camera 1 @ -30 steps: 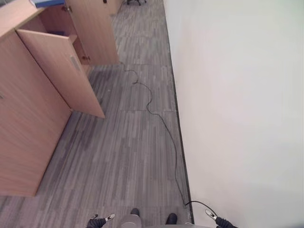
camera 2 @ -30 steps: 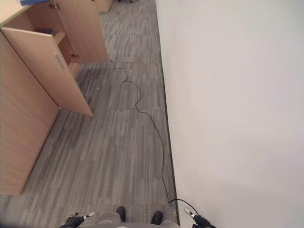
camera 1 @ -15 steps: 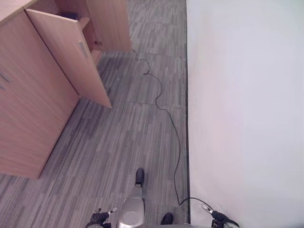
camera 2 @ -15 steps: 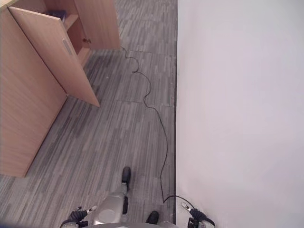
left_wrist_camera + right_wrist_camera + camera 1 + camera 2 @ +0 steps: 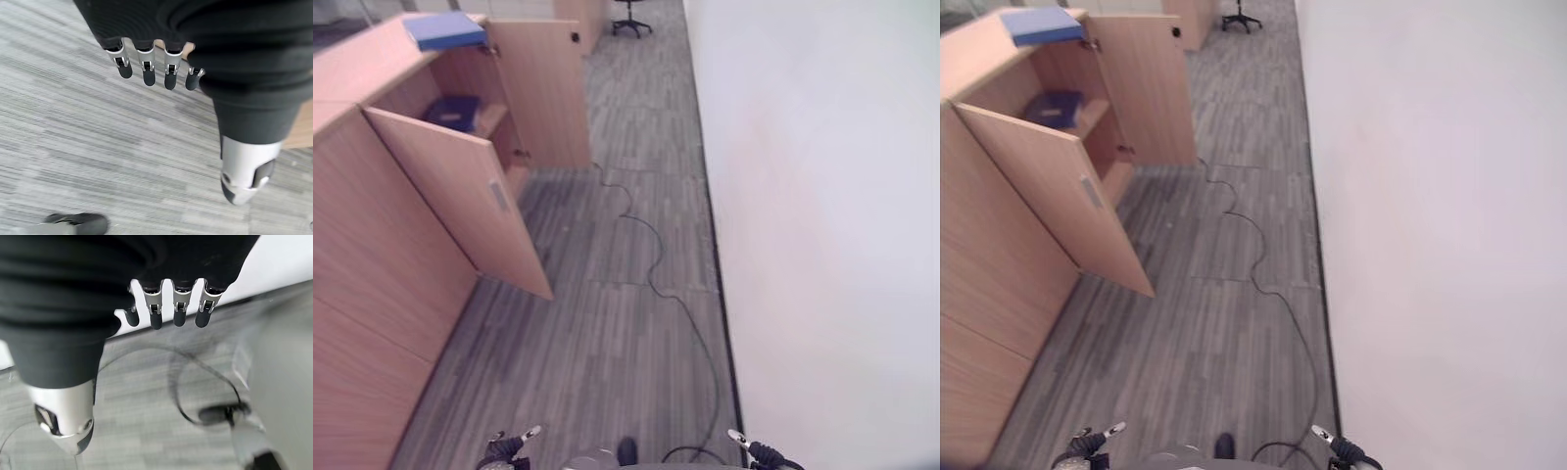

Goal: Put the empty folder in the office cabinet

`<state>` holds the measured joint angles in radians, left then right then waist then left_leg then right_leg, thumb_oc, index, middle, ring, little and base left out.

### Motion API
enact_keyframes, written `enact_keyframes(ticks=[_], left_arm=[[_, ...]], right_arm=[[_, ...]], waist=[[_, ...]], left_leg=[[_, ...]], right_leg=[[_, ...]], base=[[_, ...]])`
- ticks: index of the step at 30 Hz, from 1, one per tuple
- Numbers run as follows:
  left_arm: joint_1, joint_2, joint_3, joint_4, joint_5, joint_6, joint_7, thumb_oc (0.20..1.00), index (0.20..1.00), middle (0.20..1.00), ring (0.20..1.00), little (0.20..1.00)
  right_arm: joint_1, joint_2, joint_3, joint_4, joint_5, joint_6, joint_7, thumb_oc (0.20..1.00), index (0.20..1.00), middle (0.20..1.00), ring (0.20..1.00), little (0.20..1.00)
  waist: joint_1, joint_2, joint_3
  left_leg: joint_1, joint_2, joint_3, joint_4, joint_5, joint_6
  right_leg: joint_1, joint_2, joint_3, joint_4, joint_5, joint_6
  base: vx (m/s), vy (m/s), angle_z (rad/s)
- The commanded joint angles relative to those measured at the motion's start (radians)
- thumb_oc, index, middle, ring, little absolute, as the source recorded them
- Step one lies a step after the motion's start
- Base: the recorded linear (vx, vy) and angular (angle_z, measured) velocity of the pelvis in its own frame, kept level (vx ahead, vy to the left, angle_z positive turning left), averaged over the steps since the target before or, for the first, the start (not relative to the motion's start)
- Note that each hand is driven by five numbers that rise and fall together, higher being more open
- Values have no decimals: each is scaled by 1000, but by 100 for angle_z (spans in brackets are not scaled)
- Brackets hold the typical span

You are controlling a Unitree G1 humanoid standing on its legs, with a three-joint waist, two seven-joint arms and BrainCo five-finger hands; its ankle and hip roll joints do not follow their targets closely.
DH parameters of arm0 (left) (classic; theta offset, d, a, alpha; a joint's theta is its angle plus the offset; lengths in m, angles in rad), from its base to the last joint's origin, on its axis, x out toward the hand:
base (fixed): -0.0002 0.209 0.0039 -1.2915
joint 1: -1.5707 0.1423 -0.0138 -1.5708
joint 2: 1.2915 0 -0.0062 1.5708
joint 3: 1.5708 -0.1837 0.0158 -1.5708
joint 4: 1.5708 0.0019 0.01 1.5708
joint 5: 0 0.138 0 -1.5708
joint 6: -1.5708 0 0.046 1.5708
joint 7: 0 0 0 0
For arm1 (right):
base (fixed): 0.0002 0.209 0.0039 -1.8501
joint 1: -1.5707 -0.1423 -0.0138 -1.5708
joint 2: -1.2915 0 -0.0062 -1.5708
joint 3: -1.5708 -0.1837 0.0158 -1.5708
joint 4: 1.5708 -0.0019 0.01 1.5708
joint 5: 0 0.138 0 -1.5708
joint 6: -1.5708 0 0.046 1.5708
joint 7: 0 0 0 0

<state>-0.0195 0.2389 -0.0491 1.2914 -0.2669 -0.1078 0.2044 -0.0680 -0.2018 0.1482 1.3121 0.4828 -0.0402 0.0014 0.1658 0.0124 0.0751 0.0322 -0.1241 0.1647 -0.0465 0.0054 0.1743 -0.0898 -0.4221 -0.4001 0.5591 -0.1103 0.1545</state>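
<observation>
Folder (image 5: 445, 29) newly visible atop cabinet (image 5: 372, 245)

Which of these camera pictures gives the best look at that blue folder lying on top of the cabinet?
The right eye view: the blue folder lies whole on the cabinet top. The left eye view shows it nearly as well. The wrist views show carpet instead.

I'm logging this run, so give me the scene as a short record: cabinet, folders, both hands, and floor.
cabinet: wooden office cabinet ahead on the robot's left, near door swung open
folder on top: blue folder lying flat on the cabinet top
folder inside: dark blue folder on the open shelf
left hand: left hand open, holding nothing, over the floor
right hand: right hand open, holding nothing
floor: grey striped carpet
far end: office chair
</observation>
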Motion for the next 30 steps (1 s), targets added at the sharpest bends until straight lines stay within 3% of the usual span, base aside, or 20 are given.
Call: enact_keyframes(ticks=[1, 2, 5, 6, 9, 12, 15, 16, 17, 20, 21, 24, 26, 27, 28, 30], left_arm=[[6, 18, 13, -24, 7, 2, -12, 1000, 1000, 1000, 1000, 1000], [6, 18, 14, -24, 7, 2, -12, 1000, 1000, 1000, 1000, 1000], [5, 8, -1, -11, 28, 0, -19, 1000, 1000, 1000, 1000, 1000], [3, 5, -6, -4, 41, 2, -22, 1000, 1000, 1000, 1000, 1000], [0, 4, -14, 8, 64, 4, -30, 1000, 1000, 1000, 1000, 1000], [14, 2, -13, 21, 82, 8, -33, 1000, 1000, 1000, 1000, 1000], [28, -4, 6, 30, 73, 11, -31, 1000, 1000, 1000, 1000, 1000], [29, -6, 18, 28, 49, 9, -29, 1000, 1000, 1000, 1000, 1000], [29, -5, 18, 28, 49, 9, -29, 1000, 1000, 1000, 1000, 1000], [20, -8, 19, 13, 22, 6, -21, 1000, 1000, 1000, 1000, 1000], [14, -11, 13, -2, 9, 2, -15, 1000, 1000, 1000, 1000, 1000], [11, -15, 11, -10, 3, 1, -13, 1000, 1000, 1000, 1000, 1000], [14, -19, 6, -12, 6, -1, -13, 1000, 1000, 1000, 1000, 1000], [19, -18, 11, -11, 7, -1, -14, 1000, 1000, 1000, 1000, 1000], [19, -18, 11, -11, 8, 0, -14, 1000, 1000, 1000, 1000, 1000], [23, -16, 13, -14, 13, -2, -12, 1000, 1000, 1000, 1000, 1000]], right_arm=[[-54, 0, -32, -30, 46, -7, 8, 1000, 1000, 1000, 1000, 1000], [-54, 0, -32, -30, 47, -7, 8, 1000, 1000, 1000, 1000, 1000], [-60, 3, -26, -35, 95, -19, 7, 1000, 1000, 1000, 1000, 1000], [-55, 3, -30, -35, 107, -24, 7, 1000, 1000, 1000, 1000, 1000], [-39, 2, -45, -24, 122, -22, 7, 1000, 1000, 1000, 1000, 1000], [-15, -6, -53, -6, 108, -18, 8, 1000, 1000, 1000, 1000, 1000], [0, -16, -58, 19, 88, -12, 6, 1000, 1000, 1000, 1000, 1000], [-2, -22, -61, 29, 93, -12, 1, 1000, 1000, 1000, 1000, 1000], [-3, -21, -62, 29, 93, -12, 1, 1000, 1000, 1000, 1000, 1000], [-2, -28, -56, 28, 102, -18, -4, 1000, 1000, 1000, 1000, 1000], [-11, -40, -56, 26, 106, -19, -15, 1000, 1000, 1000, 1000, 1000], [-15, -47, -56, 27, 107, -19, -20, 1000, 1000, 1000, 1000, 1000], [-20, -60, -56, 30, 100, -19, -21, 1000, 1000, 1000, 1000, 1000], [-17, -68, -52, 28, 86, -21, -22, 1000, 1000, 1000, 1000, 1000], [-17, -68, -52, 28, 86, -21, -21, 1000, 1000, 1000, 1000, 1000], [-14, -71, -50, 26, 72, -19, -23, 1000, 1000, 1000, 1000, 1000]], waist=[[1, -10, 97], [0, -8, 98], [-39, -24, 107], [-54, -42, 106], [-85, -55, 93], [-92, -55, 56], [-97, -45, 28], [-97, -50, 26], [-100, -54, 24], [-90, -68, 45], [-82, -84, 64], [-72, -83, 75], [-47, -99, 90], [-35, -95, 93], [-35, -97, 94], [-18, -98, 105]], left_leg=[[-15, 83, -70, 74, -90, -140], [-13, 86, -71, 74, -92, -141], [68, 65, -119, 45, -123, -150], [82, 43, -139, 33, -114, -146], [139, 35, -215, 7, -139, -147], [190, 55, -239, -5, -178, -161], [216, 124, -219, 25, -215, -200], [177, 160, -195, 135, -204, -227], [171, 156, -198, 135, -201, -226], [84, 195, -166, 358, -140, -247], [-7, 208, -133, 468, -94, -224], [-46, 212, -112, 490, -109, -208], [-138, 185, -71, 431, -143, -195], [-178, 193, -64, 374, -122, -222], [-177, 192, -65, 373, -121, -223], [-259, 173, -61, 327, -21, -228]], right_leg=[[-28, 163, -23, -277, 144, -19], [-24, 166, -25, -280, 143, -21], [-79, 310, 23, -443, 163, -11], [-108, 335, 30, -495, 200, -16], [-140, 388, 105, -570, 242, -11], [-99, 376, 81, -589, 243, -26], [-67, 391, 68, -567, 209, -40], [-33, 404, 75, -576, 190, -49], [-37, 400, 73, -576, 191, -49], [25, 425, 82, -598, 164, -77], [61, 412, 76, -613, 139, -92], [80, 414, 79, -617, 127, -99], [125, 396, 83, -633, 109, -94], [158, 399, 83, -644, 92, -89], [159, 398, 83, -644, 91, -88], [177, 399, 81, -646, 92, -96]], base=[[257, 1, 60], [300, -10, 39], [308, -38, 47], [300, -66, 48], [364, -120, 82], [408, -183, 79], [421, -268, 25], [323, -287, 26], [268, -286, 29], [207, -254, 10], [156, -225, -16], [84, -88, -7], [245, -92, -12], [262, -64, -13], [136, -31, -2], [66, -34, 6]])
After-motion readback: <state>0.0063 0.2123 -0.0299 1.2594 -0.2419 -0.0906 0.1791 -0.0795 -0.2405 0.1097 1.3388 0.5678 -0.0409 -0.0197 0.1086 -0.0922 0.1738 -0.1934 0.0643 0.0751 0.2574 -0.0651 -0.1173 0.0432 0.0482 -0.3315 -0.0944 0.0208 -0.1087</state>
